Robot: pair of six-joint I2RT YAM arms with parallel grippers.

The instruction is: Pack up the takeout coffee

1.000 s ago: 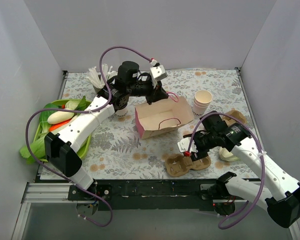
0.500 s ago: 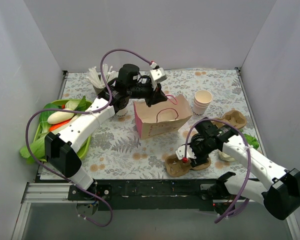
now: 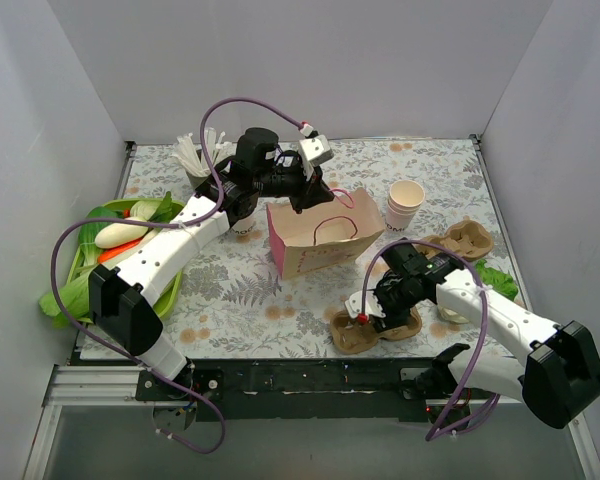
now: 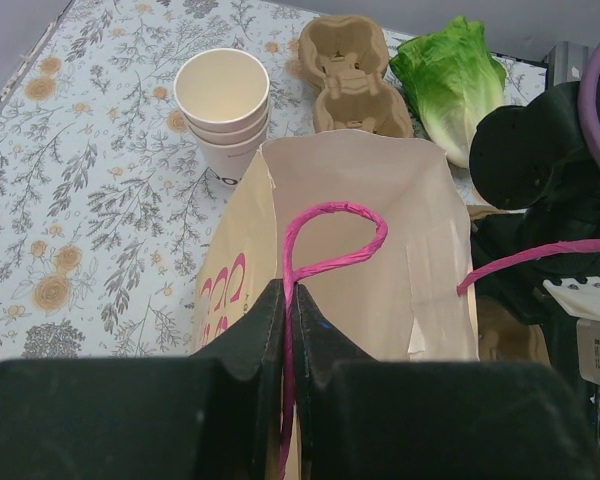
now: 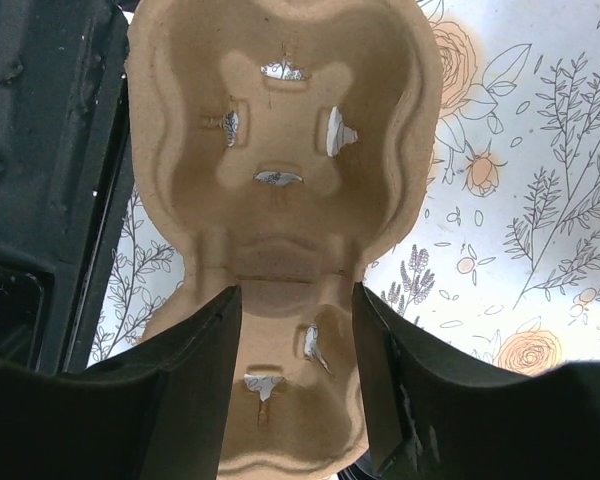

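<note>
Flowered worktop (image 3: 240, 290): the coffee (image 3: 242, 228) stands just left of the paper bag (image 3: 325, 250), under my left arm (image 3: 170, 250); my left claw (image 4: 286, 295) pinches the bag's pink handle (image 4: 335, 208), and my right claw (image 5: 295, 300) is spread astride a cardboard carrier (image 5: 300, 225). Paper walls should crush easily, so I'd grip mid-body, gently, kept upright.

moulded pulp cup carrier (image 5: 280, 200) looks rough, fibrous, matt tan; right gripper (image 5: 295, 300) fingers (image 5: 190, 390) are matt black plastic. paper bag (image 4: 380, 230) smooth, dull kraft, its handle (image 4: 335, 235) twisted pink paper cord; stacked cups (image 4: 223, 100) cream paper; tablecloth (image 4: 80, 200) smooth, printed.
</note>
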